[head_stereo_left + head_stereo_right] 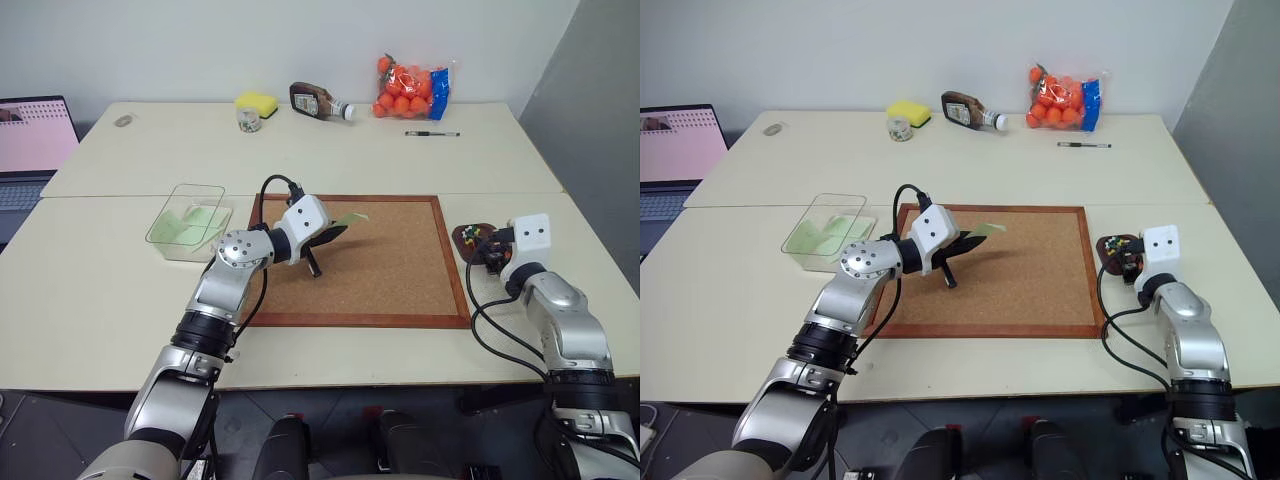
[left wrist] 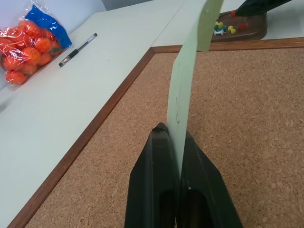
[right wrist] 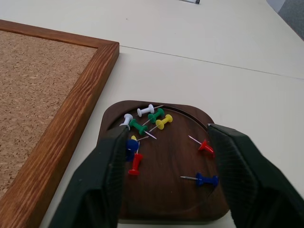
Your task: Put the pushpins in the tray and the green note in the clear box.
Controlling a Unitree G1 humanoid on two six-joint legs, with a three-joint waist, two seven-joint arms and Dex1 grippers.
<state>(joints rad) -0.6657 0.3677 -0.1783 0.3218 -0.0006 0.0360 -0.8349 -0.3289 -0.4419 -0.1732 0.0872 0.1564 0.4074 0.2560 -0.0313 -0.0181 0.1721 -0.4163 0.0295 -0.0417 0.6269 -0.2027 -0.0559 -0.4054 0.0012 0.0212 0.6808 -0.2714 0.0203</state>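
The thin, pale green square paper note (image 2: 183, 90) stands on edge, pinched at its lower end between the two black fingers of the left gripper (image 2: 176, 156), which are pressed tight together on it above the grainy cork board with its brown wooden frame (image 1: 455, 262). To the left of the board sits the transparent rectangular plastic box (image 1: 188, 222) with rounded corners, greenish paper lying inside it. The right gripper (image 3: 166, 161) hangs over the glossy dark brown tray (image 3: 166, 202), its fingers spread wide to either side and gripping nothing. The right wrist view shows the pushpins (image 3: 142, 126) in the tray: white, green, yellow, blue and red plastic heads with thin metal points. The head views add a laptop, a yellow sponge, a bottle, a pen and a bag of oranges on the cream table (image 1: 300, 150).
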